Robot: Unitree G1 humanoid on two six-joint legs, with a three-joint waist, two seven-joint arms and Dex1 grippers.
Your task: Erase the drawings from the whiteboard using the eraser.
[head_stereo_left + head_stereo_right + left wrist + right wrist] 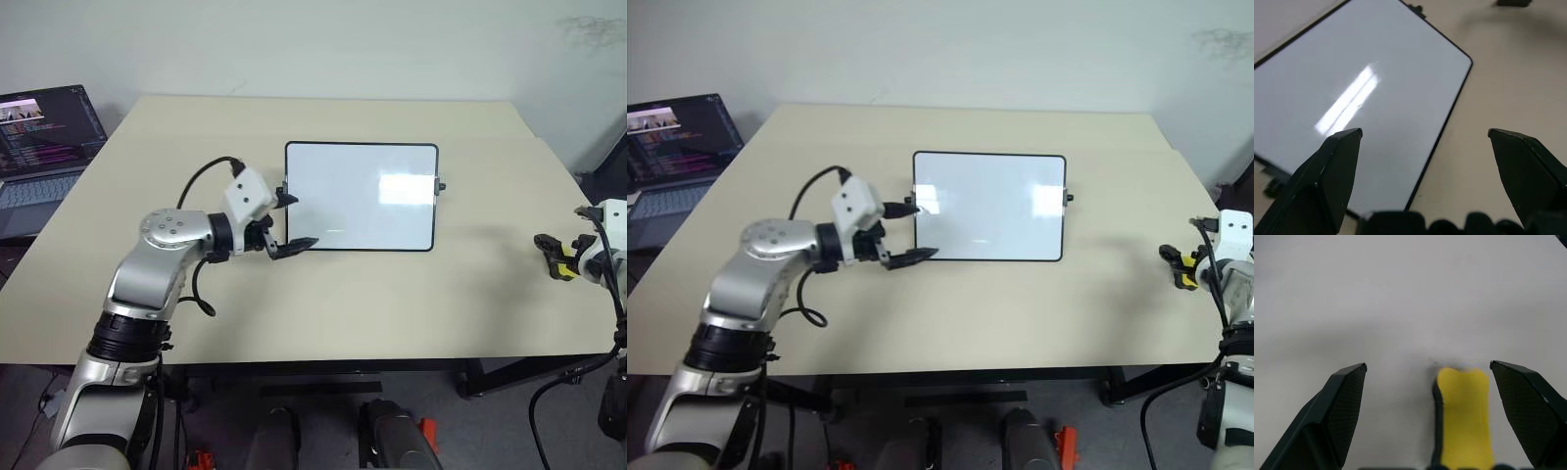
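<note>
The whiteboard [361,196] at centre frame looks wiped clean, so the right gripper [560,257] spreads its fingers wide beside the eraser [1464,416], and the left gripper [290,221] gapes at the board's edge.

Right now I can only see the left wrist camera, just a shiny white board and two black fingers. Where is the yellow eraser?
Observer: The eraser is far off near the right edge of the table, at the right hand.
Operator: Is that hand squeezing it?
Observer: No. Its fingers stand wide open, and the eraser sits between them, not gripped.
Operator: Is anything else around?
Observer: An open laptop sits just left of the table.
</note>
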